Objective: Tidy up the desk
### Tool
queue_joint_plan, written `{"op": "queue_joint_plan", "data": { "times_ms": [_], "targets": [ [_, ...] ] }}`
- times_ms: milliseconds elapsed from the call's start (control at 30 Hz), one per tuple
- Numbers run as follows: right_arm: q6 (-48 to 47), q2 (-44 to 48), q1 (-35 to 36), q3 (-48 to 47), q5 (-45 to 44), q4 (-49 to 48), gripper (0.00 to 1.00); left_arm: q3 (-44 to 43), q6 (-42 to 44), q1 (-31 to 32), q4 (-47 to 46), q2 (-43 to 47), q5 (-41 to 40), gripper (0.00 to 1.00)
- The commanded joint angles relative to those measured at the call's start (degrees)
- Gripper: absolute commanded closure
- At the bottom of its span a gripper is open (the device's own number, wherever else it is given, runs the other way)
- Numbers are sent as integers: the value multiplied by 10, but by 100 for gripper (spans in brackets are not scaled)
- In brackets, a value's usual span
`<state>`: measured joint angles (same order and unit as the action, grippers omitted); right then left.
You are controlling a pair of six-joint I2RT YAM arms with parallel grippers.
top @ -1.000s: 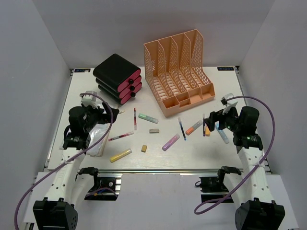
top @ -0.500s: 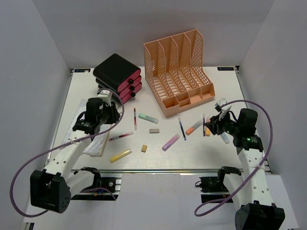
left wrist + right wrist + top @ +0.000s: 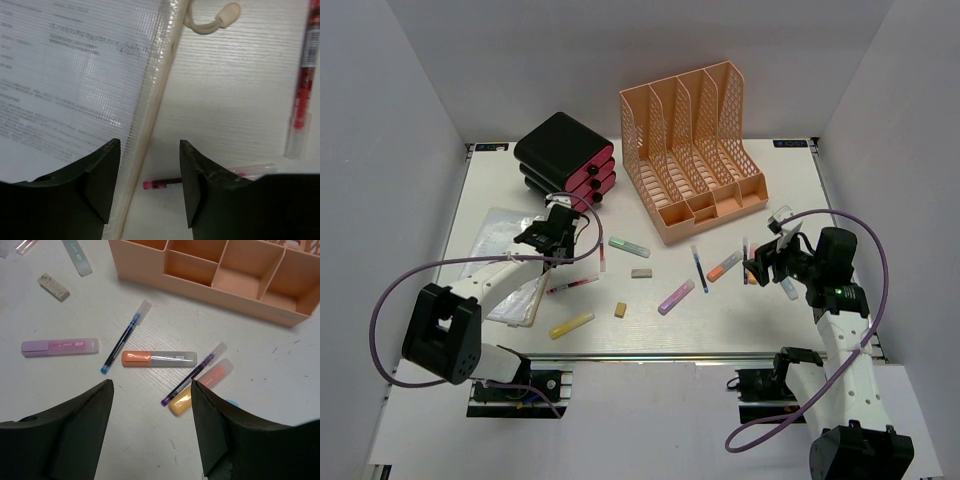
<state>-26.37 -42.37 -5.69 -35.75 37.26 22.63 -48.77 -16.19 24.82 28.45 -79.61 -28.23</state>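
The white desk (image 3: 790, 185) holds scattered pens, highlighters and erasers. My left gripper (image 3: 557, 232) is open and empty. In the left wrist view it (image 3: 149, 150) hangs over the right edge of a clear mesh document pouch (image 3: 75, 75), with a red pen's end (image 3: 162, 184) between the jaws below. My right gripper (image 3: 760, 268) is open and empty. In the right wrist view it (image 3: 151, 390) hovers well above an orange highlighter (image 3: 159, 358), a purple pen (image 3: 192, 374) and a yellow highlighter (image 3: 200, 387).
An orange file organizer (image 3: 692, 150) and a black-and-pink drawer unit (image 3: 565, 163) stand at the back. The pouch (image 3: 510, 270) lies at left. A green highlighter (image 3: 629, 247), grey eraser (image 3: 641, 272), purple highlighter (image 3: 676, 297), blue pen (image 3: 699, 268) and yellow highlighter (image 3: 571, 325) lie mid-desk.
My left gripper has turned and come down near the pouch's right edge. My right gripper has shifted slightly left toward the orange highlighter.
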Motion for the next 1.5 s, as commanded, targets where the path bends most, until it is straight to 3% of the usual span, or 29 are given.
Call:
{"op": "queue_joint_plan", "data": {
  "times_ms": [0, 33, 100, 833, 1067, 1467],
  "targets": [
    [-1, 14, 2, -13, 1, -6, 31, -9, 15, 3, -21, -2, -68, 41],
    [0, 16, 2, -15, 1, -5, 31, 2, 39, 3, -32, -7, -66, 50],
    [-1, 18, 2, -15, 2, -4, 31, 10, 59, 3, -62, -15, -55, 52],
    [-6, 16, 2, -15, 5, 0, 30, -25, 108, 8, -74, -156, -78, 46],
    [-5, 16, 2, -14, 4, -2, 30, -37, 106, 14, -72, -196, -117, 45],
    [-5, 19, 2, -15, 4, -3, 30, -24, 94, 2, -62, -215, -113, 47]
  ]
}}
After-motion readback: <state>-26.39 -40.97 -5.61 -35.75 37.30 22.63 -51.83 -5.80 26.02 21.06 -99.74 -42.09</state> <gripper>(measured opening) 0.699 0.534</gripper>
